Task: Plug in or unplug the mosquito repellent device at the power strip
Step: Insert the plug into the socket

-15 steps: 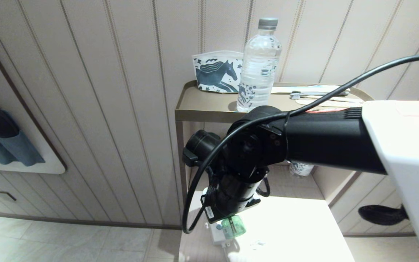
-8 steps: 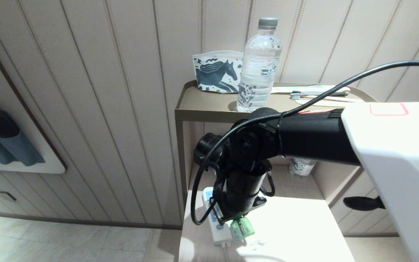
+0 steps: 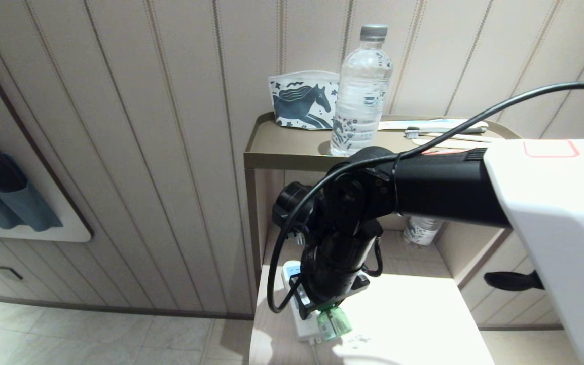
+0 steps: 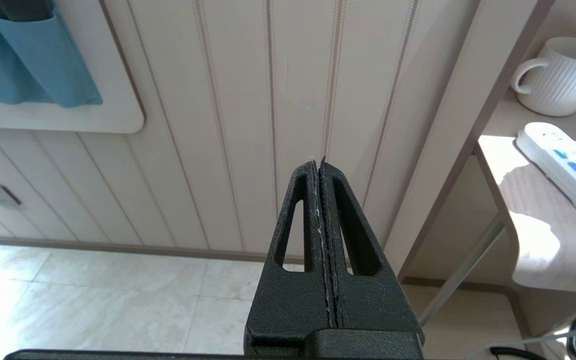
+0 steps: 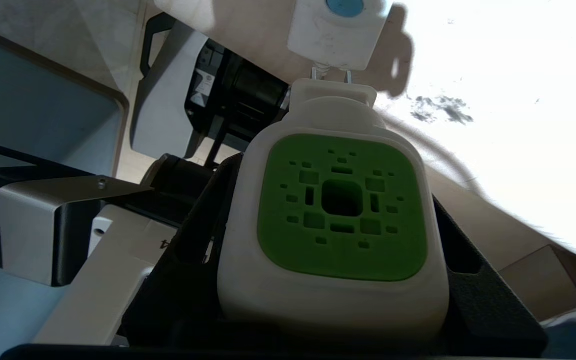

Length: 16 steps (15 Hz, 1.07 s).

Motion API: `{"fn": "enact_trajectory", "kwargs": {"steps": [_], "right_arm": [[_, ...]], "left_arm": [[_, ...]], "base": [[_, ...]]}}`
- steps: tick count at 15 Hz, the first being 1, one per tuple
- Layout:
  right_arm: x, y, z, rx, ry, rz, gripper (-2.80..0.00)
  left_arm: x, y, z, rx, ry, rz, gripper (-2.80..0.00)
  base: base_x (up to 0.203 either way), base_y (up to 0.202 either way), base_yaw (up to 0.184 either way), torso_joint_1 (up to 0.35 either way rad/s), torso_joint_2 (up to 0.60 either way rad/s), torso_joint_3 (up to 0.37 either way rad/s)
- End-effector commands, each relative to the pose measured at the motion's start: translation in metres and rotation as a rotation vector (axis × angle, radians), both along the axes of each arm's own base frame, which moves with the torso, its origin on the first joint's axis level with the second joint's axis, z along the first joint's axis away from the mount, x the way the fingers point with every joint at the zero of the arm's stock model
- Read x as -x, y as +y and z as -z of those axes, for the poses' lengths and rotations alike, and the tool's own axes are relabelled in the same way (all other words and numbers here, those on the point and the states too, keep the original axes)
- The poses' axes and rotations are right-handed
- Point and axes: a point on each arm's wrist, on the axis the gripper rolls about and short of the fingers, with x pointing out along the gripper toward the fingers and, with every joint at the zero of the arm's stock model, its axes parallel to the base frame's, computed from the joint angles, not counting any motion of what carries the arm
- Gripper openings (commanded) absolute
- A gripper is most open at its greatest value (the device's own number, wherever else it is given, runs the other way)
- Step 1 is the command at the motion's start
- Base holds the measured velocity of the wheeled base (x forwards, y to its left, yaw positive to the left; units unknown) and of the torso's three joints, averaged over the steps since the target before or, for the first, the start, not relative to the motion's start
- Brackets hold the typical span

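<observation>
The mosquito repellent device [image 5: 335,220] is held between the fingers of the right gripper [image 3: 331,310], which are closed on its white body, and it is carried over the front left corner of the lower shelf [image 3: 413,314], just beside the near end of the power strip [image 3: 299,317]. In the right wrist view the metal prongs [image 5: 330,75] are seen free in the air, close to the end of the strip with the round blue button [image 5: 345,6], so the device is judged to be unplugged at this moment; whether it is being brought to a socket or taken away cannot be told. If plugging is intended, the prongs need to be aligned over one of the light-blue socket faces and pressed in straight, without tilt. The left gripper [image 4: 322,167] is parked away from the shelf, beside the wall, with its fingers pressed together on nothing. One device and one power strip are counted, one white mug [image 4: 560,75] at the back of the lower shelf, two water bottles (one on the upper shelf [image 3: 360,91], one partly hidden below [image 3: 421,230]), and one pouch with a horse print [image 3: 303,101].
</observation>
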Motion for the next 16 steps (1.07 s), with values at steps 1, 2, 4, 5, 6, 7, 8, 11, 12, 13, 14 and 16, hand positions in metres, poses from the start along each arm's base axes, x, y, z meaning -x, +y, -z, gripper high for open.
{"fn": "enact_trajectory", "kwargs": {"steps": [1,2,4,5,6,7,8,11,12,13,14,16], "right_arm": [[0.0,0.001,0.004,0.005,0.017,0.005,-2.8],[-0.001,0.002,0.006,0.008,0.022,0.007,-2.8],[-0.004,0.007,0.02,0.031,0.045,0.008,-2.8],[-0.007,0.01,0.025,0.023,0.038,0.009,-2.8],[-0.007,0.015,0.028,0.011,0.027,0.009,-2.8],[-0.009,0.019,0.032,0.0,0.016,0.012,-2.8],[-0.011,0.021,0.034,-0.012,0.003,0.013,-2.8],[-0.016,0.027,0.04,-0.034,-0.019,0.0,-2.8],[-0.019,0.029,0.048,-0.031,-0.018,0.0,-2.8],[-0.021,0.031,0.052,-0.033,-0.019,-0.001,-2.8],[-0.023,0.032,0.056,-0.035,-0.02,0.001,-2.8],[-0.032,0.037,0.061,-0.078,-0.067,0.019,-2.8]], "left_arm": [[0.0,0.0,0.0,0.0,0.0,0.0,-2.8],[0.0,0.0,0.0,0.0,0.0,0.0,-2.8],[0.0,0.0,0.0,0.0,0.0,0.0,-2.8],[0.0,0.0,0.0,0.0,0.0,0.0,-2.8],[0.0,0.0,0.0,0.0,0.0,0.0,-2.8],[0.0,0.0,0.0,0.0,0.0,0.0,-2.8],[0.0,0.0,0.0,0.0,0.0,0.0,-2.8],[0.0,0.0,0.0,0.0,0.0,0.0,-2.8],[0.0,0.0,0.0,0.0,0.0,0.0,-2.8],[0.0,0.0,0.0,0.0,0.0,0.0,-2.8],[0.0,0.0,0.0,0.0,0.0,0.0,-2.8],[0.0,0.0,0.0,0.0,0.0,0.0,-2.8]], "base": [[0.0,0.0,0.0,0.0,0.0,0.0],[0.0,0.0,0.0,0.0,0.0,0.0],[0.0,0.0,0.0,0.0,0.0,0.0],[0.0,0.0,0.0,0.0,0.0,0.0],[0.0,0.0,0.0,0.0,0.0,0.0],[0.0,0.0,0.0,0.0,0.0,0.0],[0.0,0.0,0.0,0.0,0.0,0.0],[0.0,0.0,0.0,0.0,0.0,0.0],[0.0,0.0,0.0,0.0,0.0,0.0],[0.0,0.0,0.0,0.0,0.0,0.0],[0.0,0.0,0.0,0.0,0.0,0.0],[0.0,0.0,0.0,0.0,0.0,0.0]]}}
